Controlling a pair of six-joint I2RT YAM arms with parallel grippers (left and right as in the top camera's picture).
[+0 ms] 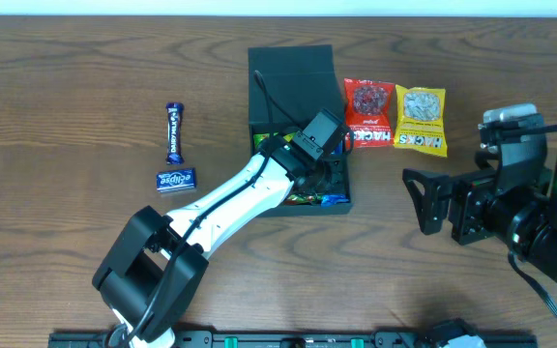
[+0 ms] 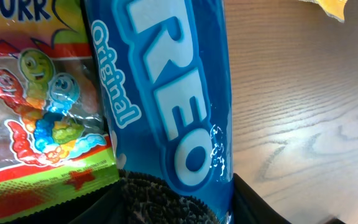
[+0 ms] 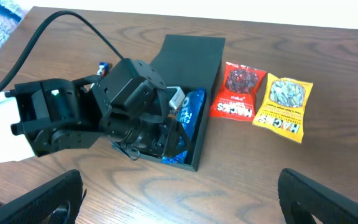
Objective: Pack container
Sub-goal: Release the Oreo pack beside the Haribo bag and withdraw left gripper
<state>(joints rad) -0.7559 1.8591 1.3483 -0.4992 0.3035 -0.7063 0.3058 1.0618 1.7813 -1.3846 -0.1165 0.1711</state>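
The container (image 1: 293, 72) sat at the middle of the table (image 1: 56, 68), toward the far side, with its lid flap tipped up along the far edge. In the right wrist view I saw it (image 3: 191, 59) open, with an Oreo pack (image 3: 192, 109) leaning along its right wall and the left arm's head filling the rest of the opening.

The left gripper (image 1: 327, 179) was down inside the container. Through its own camera the Oreo pack (image 2: 166, 99) filled the space between the 2 fingers (image 2: 260, 205), and both dark tips lay against the pack's sides, so I read it as clamped on the pack. A gummy bag (image 2: 36, 106) lay just left of the pack, touching it.

Just right of the container 2 packets lay side by side on the wood: a red packet (image 1: 368, 113) next to the container wall and a yellow packet (image 1: 422, 121) beyond it. Well to the left lay a blue bar (image 1: 174, 132), and just near of it a small Eclipse pack (image 1: 176, 180).

The right gripper (image 1: 422, 201) hung over the right side of the table, apart from the container and near of the 2 packets. Its fingers (image 3: 42, 199) were spread wide and held nothing.
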